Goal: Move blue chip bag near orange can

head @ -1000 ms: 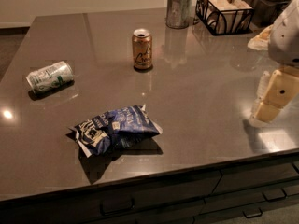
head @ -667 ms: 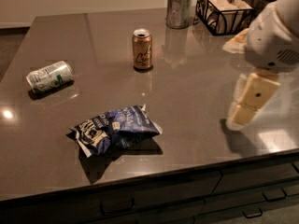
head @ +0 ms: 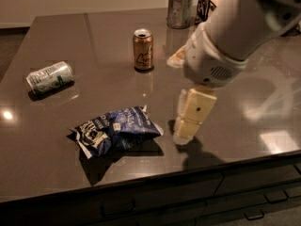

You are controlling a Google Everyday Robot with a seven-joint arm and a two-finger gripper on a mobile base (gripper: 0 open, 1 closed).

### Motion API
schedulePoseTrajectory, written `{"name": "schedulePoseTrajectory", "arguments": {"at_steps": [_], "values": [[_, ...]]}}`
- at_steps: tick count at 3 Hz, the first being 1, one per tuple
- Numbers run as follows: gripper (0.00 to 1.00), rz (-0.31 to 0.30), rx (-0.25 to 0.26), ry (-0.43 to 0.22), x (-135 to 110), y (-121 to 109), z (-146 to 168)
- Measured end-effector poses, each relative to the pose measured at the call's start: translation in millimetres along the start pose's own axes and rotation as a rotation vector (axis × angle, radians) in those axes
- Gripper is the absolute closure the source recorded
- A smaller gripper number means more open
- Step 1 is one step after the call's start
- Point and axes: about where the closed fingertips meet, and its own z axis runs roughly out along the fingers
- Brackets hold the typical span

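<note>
The blue chip bag lies crinkled on the dark table, front and left of centre. The orange can stands upright farther back, well apart from the bag. My gripper hangs from the white arm that reaches in from the upper right. It points down just right of the bag's right end, well above the table, and is not touching the bag.
A white-and-green silver can lies on its side at the left. A metal cup of utensils and a wire basket stand at the back. The table's front edge runs just below the bag.
The arm has swung left from the table's right side toward the bag. The gripper now hangs right next to the bag. Bag and cans have not moved.
</note>
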Motion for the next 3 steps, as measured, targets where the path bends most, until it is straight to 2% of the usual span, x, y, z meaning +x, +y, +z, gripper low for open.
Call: {"name": "schedulePoseTrajectory", "arguments": {"at_steps": [1, 2, 3], "values": [[0.0, -0.046, -0.054, -0.024, -30.7, 10.0, 31.3], [0.0, -0.081, -0.092, -0.019, -51.0, 16.8, 65.6], [0.0, -0.096, -0.107, 0.009, -57.1, 15.9, 93.9]]}}
